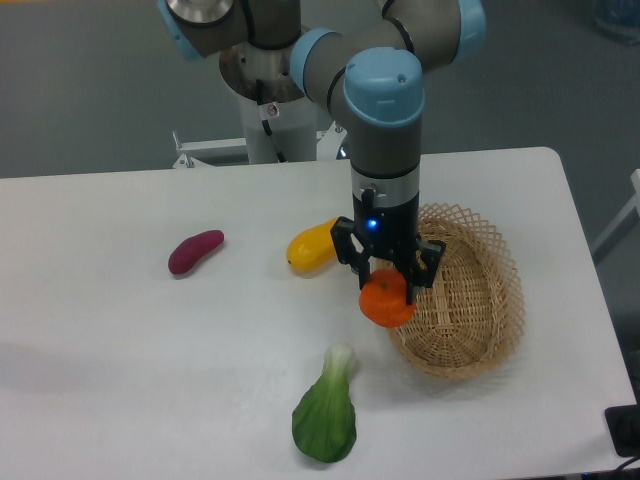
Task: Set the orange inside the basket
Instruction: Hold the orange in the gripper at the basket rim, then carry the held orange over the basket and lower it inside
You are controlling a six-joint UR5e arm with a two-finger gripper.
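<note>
Gripping the orange [386, 300] between my two black fingers, I am holding my tool [388, 285] clamped on it from above, one finger on each side of the fruit. The orange is hanging above the tabletop [120, 340] at the left rim of the basket [470, 300], overlapping that rim in the camera view; whether it is touching the wicker I cannot tell. It is nearly round and slightly flattened, so its wider axis is lying about level, with no stem end that I can make out. The oval basket is lying with its long axis running from far to near. My wrist is pointing down at a slight tilt, a small blue light glowing on it. A yellow oblong fruit [312, 248] is lying just behind my tool, a purple sweet potato [195, 251] well to the left, and a bok choy [326, 415] near the front edge. No writing is readable anywhere.
</note>
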